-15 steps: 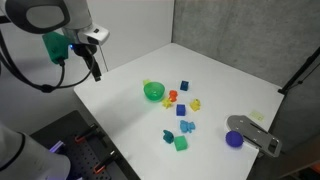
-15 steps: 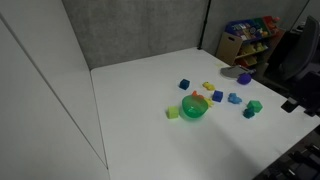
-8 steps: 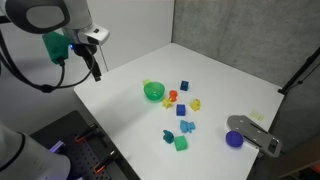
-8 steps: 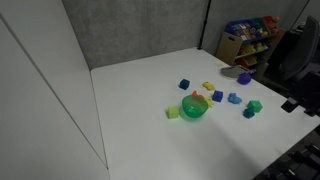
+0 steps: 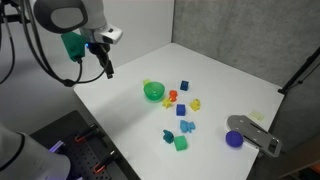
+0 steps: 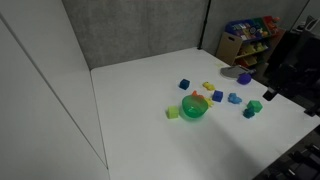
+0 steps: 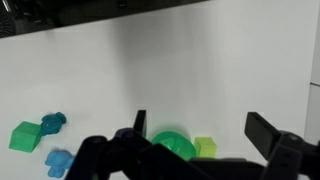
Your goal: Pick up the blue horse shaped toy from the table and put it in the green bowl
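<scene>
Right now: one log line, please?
phase: pre-grasp | gripper: open, empty | blue horse shaped toy: on table | green bowl: horse not inside

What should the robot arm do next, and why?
Probably swing the pincer over past the green bowl toward the blue horse shaped toy. The pincer hangs open and empty near the table edge, while the toy lies on the far side of the bowl, close to the green cube. It is too far away to grab yet.
</scene>
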